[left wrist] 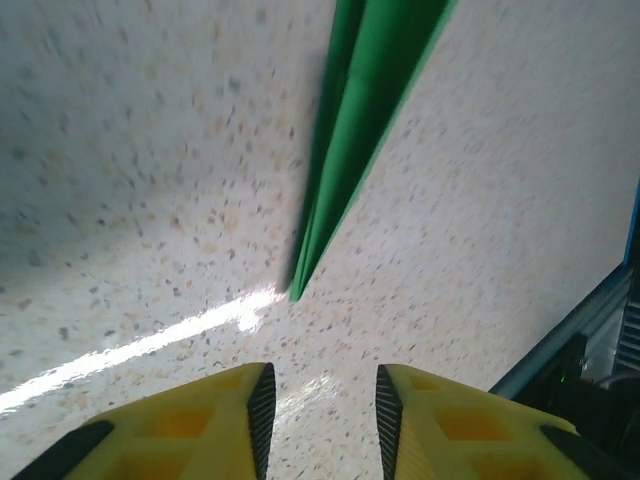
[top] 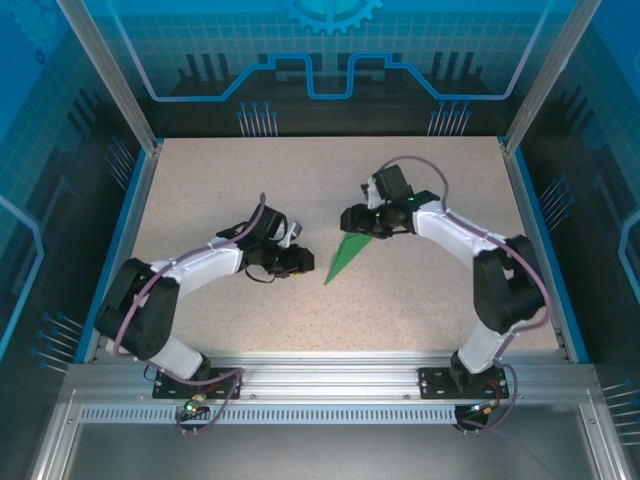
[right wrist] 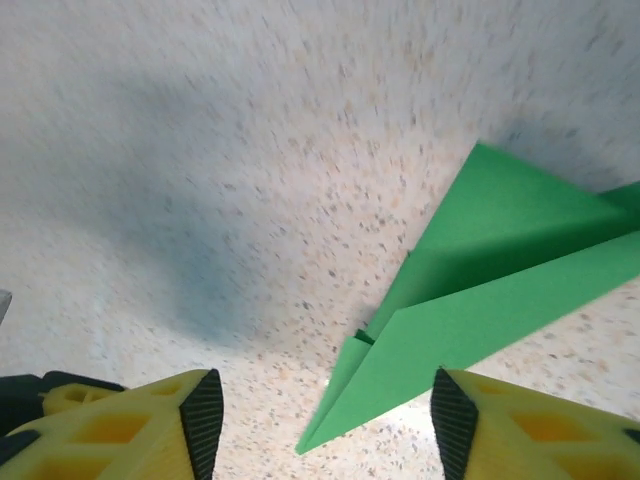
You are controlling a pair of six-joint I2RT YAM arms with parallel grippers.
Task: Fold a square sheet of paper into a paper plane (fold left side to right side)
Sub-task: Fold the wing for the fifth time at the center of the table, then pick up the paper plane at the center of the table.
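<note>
Paper plane (top: 350,257) lies between left gripper (left wrist: 320,400), narrowly parted, and right gripper (right wrist: 320,410), wide; both empty.

Speckled tabletop (top: 230,190) (beige) inside blue walls (top: 330,50).

From high above and behind the arm bases (top: 455,378), looking down across the whole speckled table (top: 200,180); from the left wrist, close and low, facing out past the left gripper (left wrist: 321,390) along the tabletop; from the right wrist, equally close, angled down past the right gripper (right wrist: 322,400). Overlapping on the paper plane (top: 347,257): small from above, tip-first at left, broader folded end at right.
</note>
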